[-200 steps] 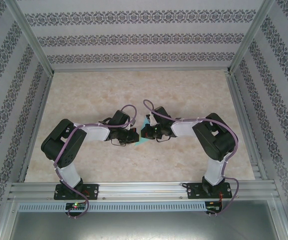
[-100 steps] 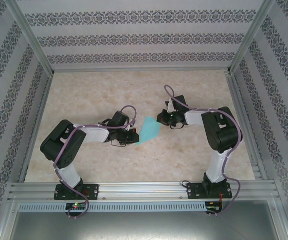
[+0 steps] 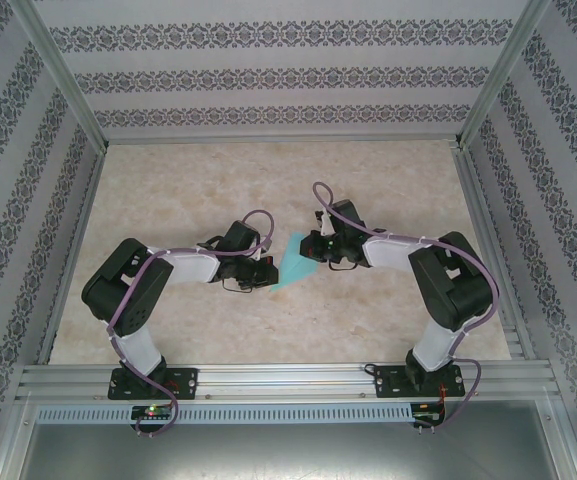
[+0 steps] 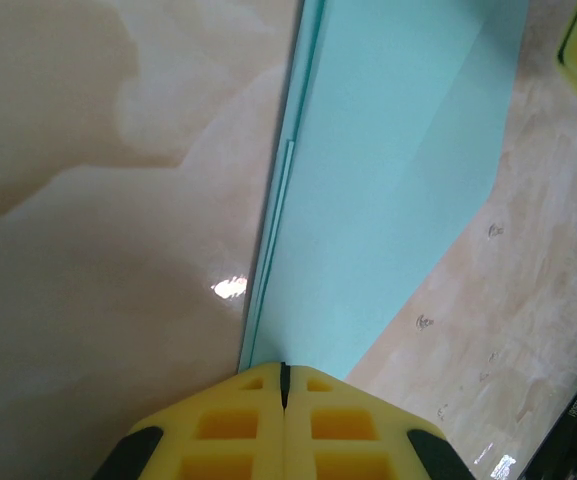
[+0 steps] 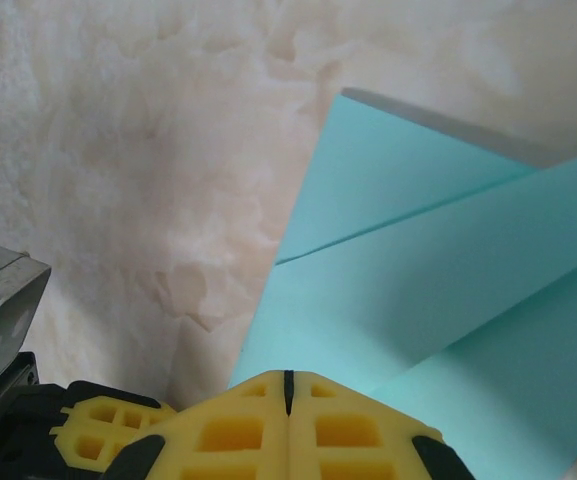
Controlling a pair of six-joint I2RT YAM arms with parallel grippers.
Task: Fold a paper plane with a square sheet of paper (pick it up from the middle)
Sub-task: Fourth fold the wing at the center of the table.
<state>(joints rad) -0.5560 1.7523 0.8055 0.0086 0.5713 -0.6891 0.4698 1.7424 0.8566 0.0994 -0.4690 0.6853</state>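
The turquoise sheet of paper [image 3: 294,264] lies flat on the marble table, folded into a narrow pointed shape with layered flaps. My left gripper [image 3: 269,273] is shut, its yellow fingertips resting on the paper's narrow near-left end [image 4: 368,200]. My right gripper [image 3: 315,246] is also shut, its tips just above the wider far-right end of the paper [image 5: 438,290]. A straight folded edge runs away from the left fingertips [image 4: 258,400]. Creased flaps overlap in front of the right fingertips [image 5: 318,405]. The left jaws likely have paper between them, the right jaws none.
The table [image 3: 188,190] is bare marble, fenced by aluminium rails [image 3: 278,375] and patterned walls. The left gripper's yellow finger [image 5: 98,430] shows at the bottom left of the right wrist view, close to the right gripper.
The right gripper drew back to the right from beside the left one, uncovering the paper, then returned over the paper's far end. The left gripper has stayed put.
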